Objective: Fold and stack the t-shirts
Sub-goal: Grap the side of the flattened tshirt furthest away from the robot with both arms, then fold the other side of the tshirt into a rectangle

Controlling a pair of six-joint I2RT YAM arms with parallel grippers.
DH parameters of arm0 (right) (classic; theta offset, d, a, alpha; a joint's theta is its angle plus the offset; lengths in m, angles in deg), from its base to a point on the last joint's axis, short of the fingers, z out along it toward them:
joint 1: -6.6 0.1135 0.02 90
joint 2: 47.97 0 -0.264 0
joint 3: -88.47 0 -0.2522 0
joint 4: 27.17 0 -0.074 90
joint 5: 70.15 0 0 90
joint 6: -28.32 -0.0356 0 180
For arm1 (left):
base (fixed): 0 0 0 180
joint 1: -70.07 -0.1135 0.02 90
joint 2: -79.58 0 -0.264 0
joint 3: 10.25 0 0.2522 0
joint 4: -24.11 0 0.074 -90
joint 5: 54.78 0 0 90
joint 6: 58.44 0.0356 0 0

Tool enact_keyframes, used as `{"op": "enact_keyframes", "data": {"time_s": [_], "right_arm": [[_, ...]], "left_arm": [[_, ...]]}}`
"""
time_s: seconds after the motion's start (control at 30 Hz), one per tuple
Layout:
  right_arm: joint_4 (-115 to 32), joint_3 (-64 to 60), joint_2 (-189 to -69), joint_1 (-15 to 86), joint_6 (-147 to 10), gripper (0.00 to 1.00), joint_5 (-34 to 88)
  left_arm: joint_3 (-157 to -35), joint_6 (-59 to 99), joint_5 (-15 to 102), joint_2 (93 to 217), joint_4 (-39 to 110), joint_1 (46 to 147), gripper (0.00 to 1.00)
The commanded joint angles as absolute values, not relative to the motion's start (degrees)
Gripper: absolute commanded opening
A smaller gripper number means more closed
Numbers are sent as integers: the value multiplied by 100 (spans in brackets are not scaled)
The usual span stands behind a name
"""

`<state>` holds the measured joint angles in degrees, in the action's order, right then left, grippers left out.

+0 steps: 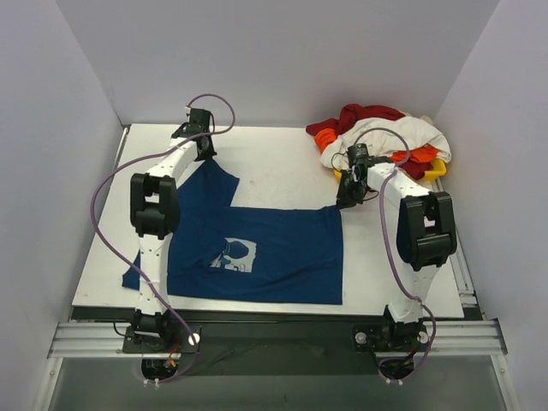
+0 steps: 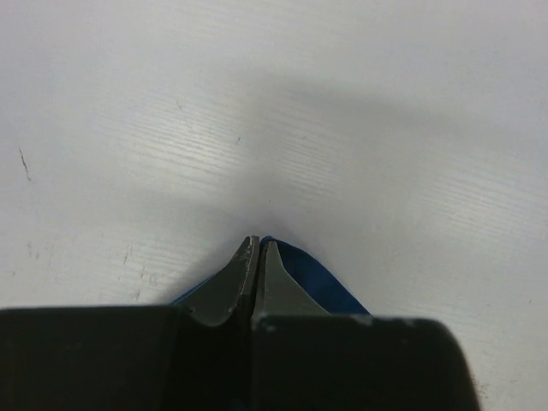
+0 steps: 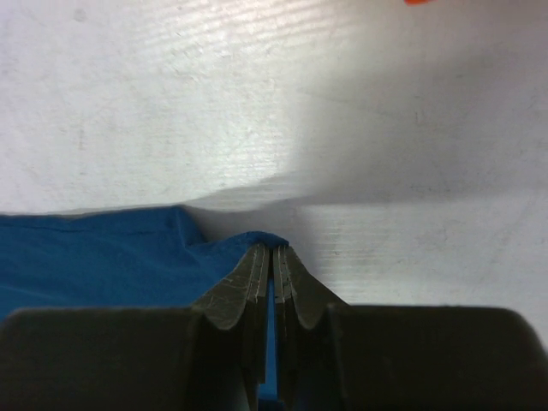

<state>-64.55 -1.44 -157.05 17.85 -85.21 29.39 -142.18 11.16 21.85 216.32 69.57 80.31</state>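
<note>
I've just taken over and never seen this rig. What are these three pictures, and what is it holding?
Two robot arms are bolted at the near edge of a white table. The wide picture looks down from above and behind them; the other two come from cameras on each wrist. A dark blue t-shirt with a pale print lies spread out. The left end effector and the right end effector are each shut on an edge of it. At the far right, red, white and orange shirts are heaped over a yellow tray.
</note>
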Motion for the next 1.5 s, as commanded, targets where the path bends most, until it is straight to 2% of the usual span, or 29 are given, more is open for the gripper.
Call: {"op": "enact_keyframes", "data": {"time_s": [0.0, 0.3, 0.77, 1.0, 1.47], "right_arm": [[-6765, 247, -15555, 1732, -8506, 0, 2899], [-6897, 906, -15626, 1662, -8401, 0, 2943], [-6880, -165, -14923, 1732, -8286, 0, 2847], [-6827, -772, -14483, 1802, -8313, 0, 2820], [-6809, -1282, -14088, 1952, -8515, 0, 2829]], "left_arm": [[-14696, 1293, 2291, 21484, 6995, 7947, 0], [-14628, 1337, 2353, 21063, 7004, 7886, 0], [-10658, 1223, 2766, 18225, 5729, 7772, 0], [-9435, 986, 2722, 17249, 5738, 7763, 0], [-8001, 327, 1747, 15079, 6599, 7657, 0]]}}
